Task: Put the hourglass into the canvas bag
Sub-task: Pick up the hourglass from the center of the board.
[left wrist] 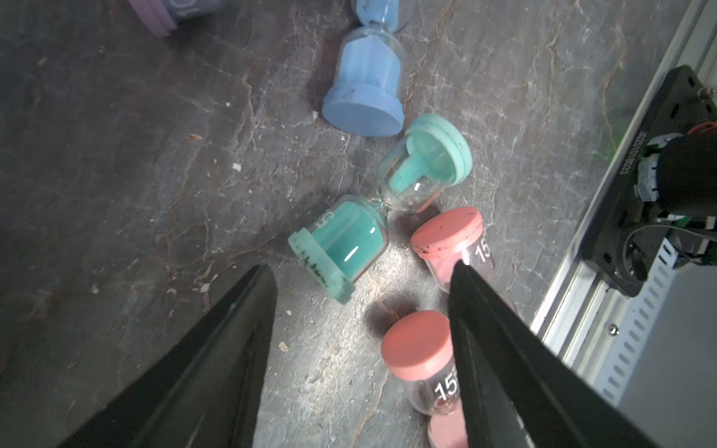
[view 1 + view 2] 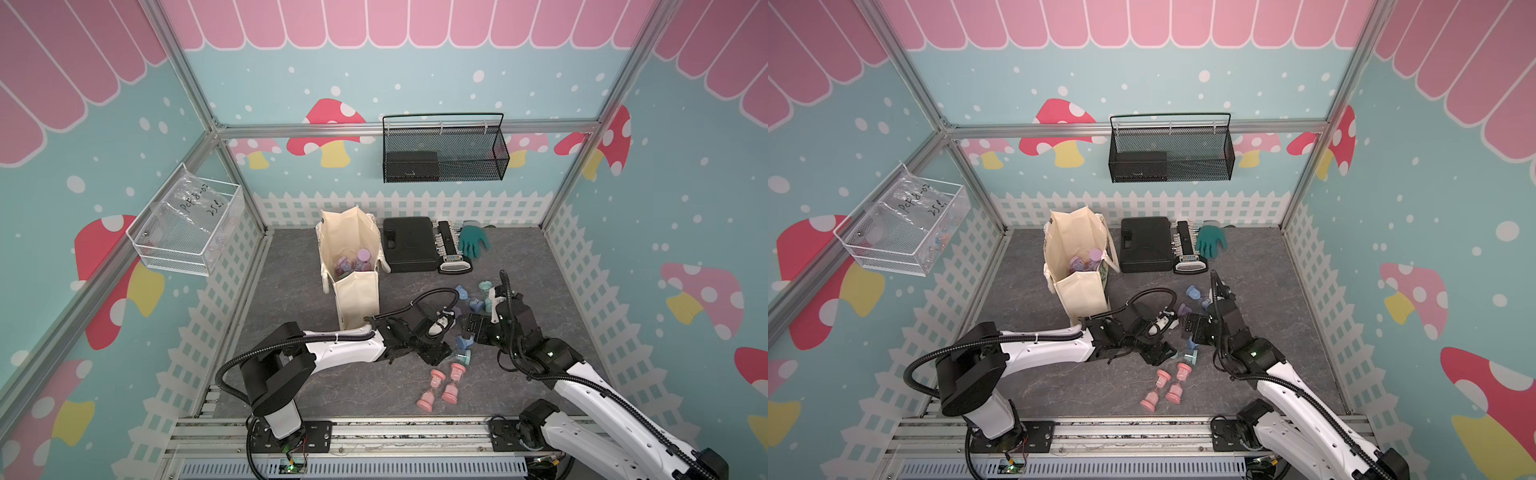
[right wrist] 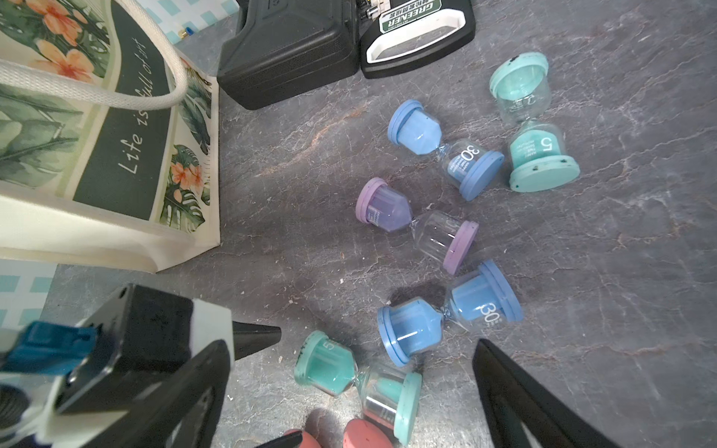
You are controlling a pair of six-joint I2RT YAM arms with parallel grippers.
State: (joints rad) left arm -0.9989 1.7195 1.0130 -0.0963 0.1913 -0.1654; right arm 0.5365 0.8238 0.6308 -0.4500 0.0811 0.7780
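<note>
Grey floor (image 2: 291, 291): canvas bag (image 2: 357, 299) holds purple hourglasses (image 2: 357, 259); left gripper (image 1: 361, 267), right gripper (image 3: 349, 345) spread, empty

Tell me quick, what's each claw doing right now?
Left claw: open, holding nothing.
Right claw: open, holding nothing.

Back wall (image 2: 415, 83): is showing a pale teal print with white dots, red mushrooms and a pink scalloped band along the top.
Fence print (image 2: 415, 205): is running white along the foot of the walls.
Floor (image 2: 291, 291): is lying dark grey, veined like stone.
Aluminium frame (image 2: 257, 132): is running up the corners and across the back wall.
Black mesh basket (image 2: 469, 160): is hanging from the back bar, holding a dark box.
White wire basket (image 2: 174, 259): is hanging from the side bar, holding a clear bag with handwriting.
Front rail (image 2: 395, 436): is lying along the near edge.
Light: is falling evenly, casting soft shadows.
</note>
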